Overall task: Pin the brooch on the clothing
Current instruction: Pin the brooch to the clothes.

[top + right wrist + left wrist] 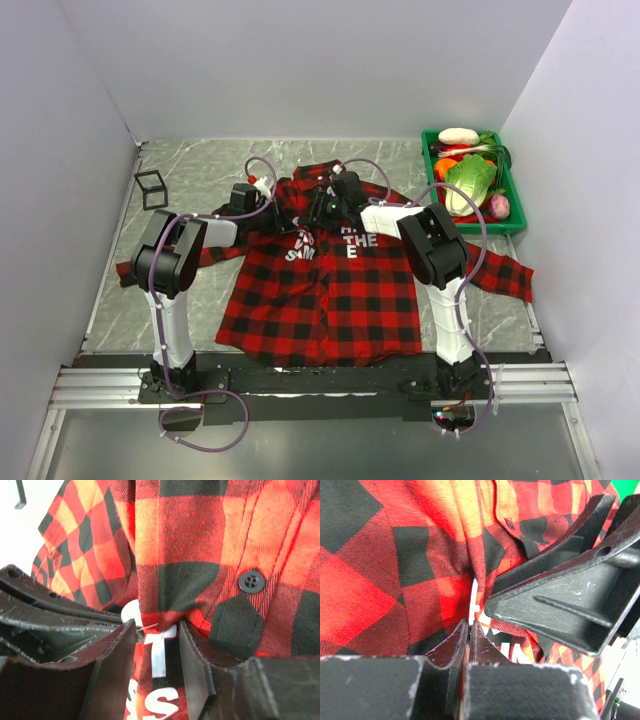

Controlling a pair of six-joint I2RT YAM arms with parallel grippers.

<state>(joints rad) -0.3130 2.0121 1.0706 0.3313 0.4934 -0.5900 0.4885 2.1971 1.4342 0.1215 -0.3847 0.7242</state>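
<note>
Meeting Over the Shirt's Lettering

The shirt [320, 300] lies spread front up on the table [200, 165], collar away from the arm bases and both sleeves out to the sides. Both arms reach over it and come together at its upper chest, just below the collar, by the white letters [159, 652].

The left gripper [469, 625] comes in over the shirt's right side. Its jaws are pressed together, tips down against a raised fold of the plaid. Whether any cloth is nipped between them cannot be told.

The right gripper [156, 627] sits just beside it, coming from the shirt's left side. Its jaws stand apart, and a ridge of the fabric rises between the two tips, near a black button [251, 581] on the placket. Whether the pads touch that ridge is unclear.

The brooch cannot be picked out with certainty in any view. A small pale round patch shows at the fold, close against one of the right gripper's fingers [117, 655], but it may be part of a letter.

Off the shirt's left shoulder, well apart from it, a green tray [478, 229] of toy vegetables stands against the side wall. Off the right shoulder, also apart from the shirt, stands a small black wire cube [151, 189].
</note>
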